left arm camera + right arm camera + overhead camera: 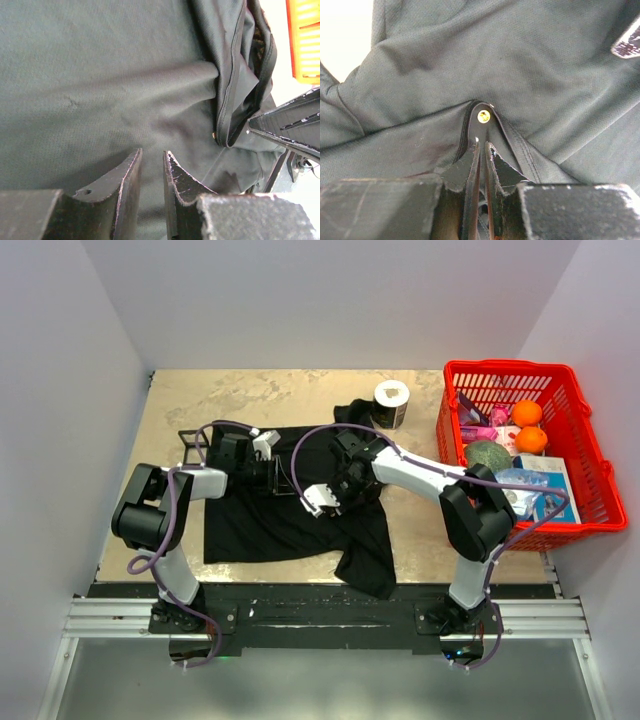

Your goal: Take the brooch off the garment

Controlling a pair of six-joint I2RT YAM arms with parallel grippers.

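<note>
The brooch (483, 116), a small golden stud, sits on a raised fold of the garment (545, 65) near the middle of the table (230, 395), just beyond the tips of the right gripper (481, 146). That gripper's jaws are almost pressed together with only a slit between them. They appear to pinch the hemmed fold just beneath the brooch rather than the brooch itself. The left gripper (152, 159) rests low on the flatter cloth to one side, its 2 jaws a narrow gap apart; I cannot tell whether any cloth is caught between them. As I judge it, the risk is that a pull from here would lift the garment and not the brooch, since the grip is on fabric. The soft cloth could also slip free, or the fold could roll over and bury the brooch. If the left side holds nothing, the whole garment would drag along. From above, the brooch cannot be made out at all, and the left gripper's fingertips are lost against the black cloth. The brooch's back and clasp are hidden inside the fold. A red basket (505, 367) stands well apart on the right.
</note>
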